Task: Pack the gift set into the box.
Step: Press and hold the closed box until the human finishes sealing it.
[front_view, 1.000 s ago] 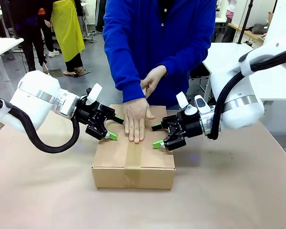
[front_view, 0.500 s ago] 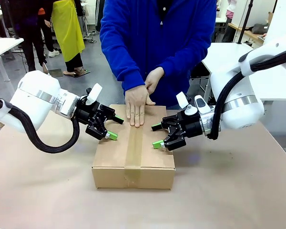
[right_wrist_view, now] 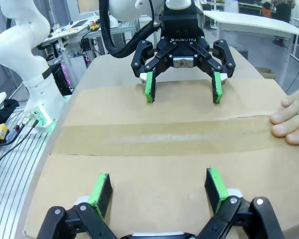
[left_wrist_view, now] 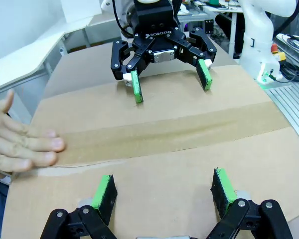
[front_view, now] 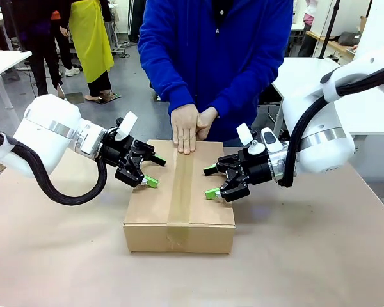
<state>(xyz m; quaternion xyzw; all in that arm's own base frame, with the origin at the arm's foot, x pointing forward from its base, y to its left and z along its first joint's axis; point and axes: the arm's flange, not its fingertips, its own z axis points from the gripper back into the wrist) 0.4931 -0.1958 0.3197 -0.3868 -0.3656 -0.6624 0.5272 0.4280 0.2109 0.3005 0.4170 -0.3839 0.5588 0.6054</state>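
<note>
White arms (front_view: pixel 48 131), black grippers (green pads), seemingly "ROBOTIQ"-marked.

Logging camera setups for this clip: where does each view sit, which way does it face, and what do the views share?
Front: between the arms, facing the person across the table; left gripper and right gripper flank the taped box, hand at its far edge.
Left wrist: over the box, own fingers below, facing the right gripper.
Right wrist: mirrored; own fingers below, facing the left gripper.
Shared: tape strip, fingertips.
</note>
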